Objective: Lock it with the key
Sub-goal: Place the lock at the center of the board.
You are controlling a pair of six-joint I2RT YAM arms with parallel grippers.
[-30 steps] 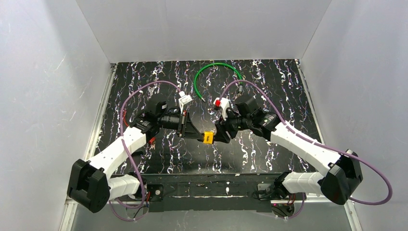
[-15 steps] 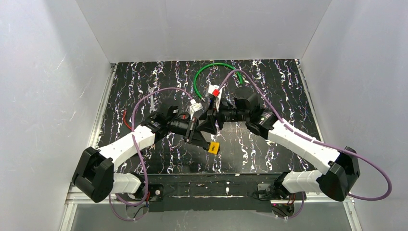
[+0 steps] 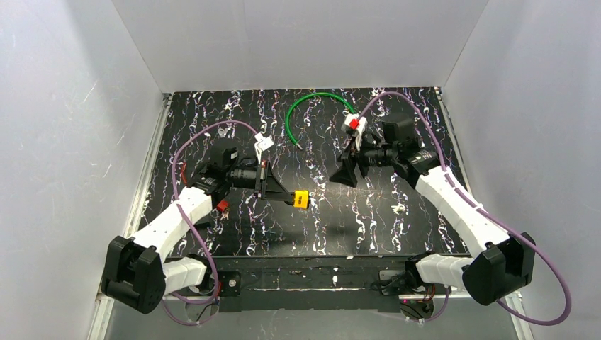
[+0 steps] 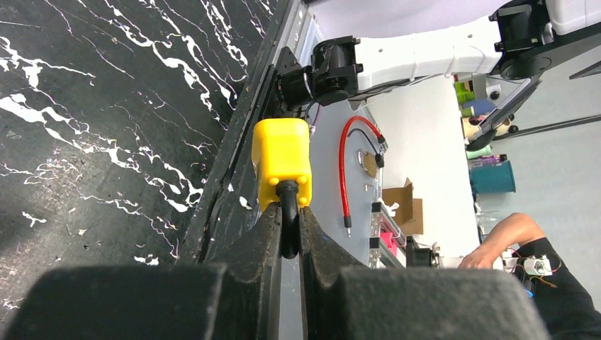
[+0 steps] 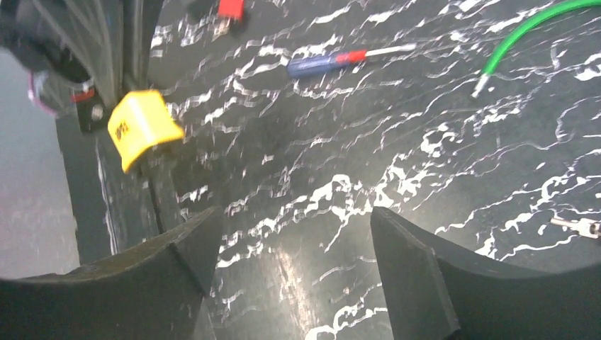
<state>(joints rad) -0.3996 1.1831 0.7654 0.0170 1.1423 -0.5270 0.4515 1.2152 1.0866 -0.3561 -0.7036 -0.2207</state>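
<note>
Left gripper (image 4: 287, 221) pinches the lock (image 4: 281, 159) by its shackle, lifted off the table (image 3: 368, 227). Right gripper (image 5: 294, 219) gapes wide, empty. I cannot spot the key. Next, I judge: fetch it.

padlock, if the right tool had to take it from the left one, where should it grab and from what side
Probably take the padlock by its yellow body, pinched across the flat faces, coming in from the right arm's side. The left tool is shut on the dark shackle, so the body sticks out free past it. The right tool is open.
</note>
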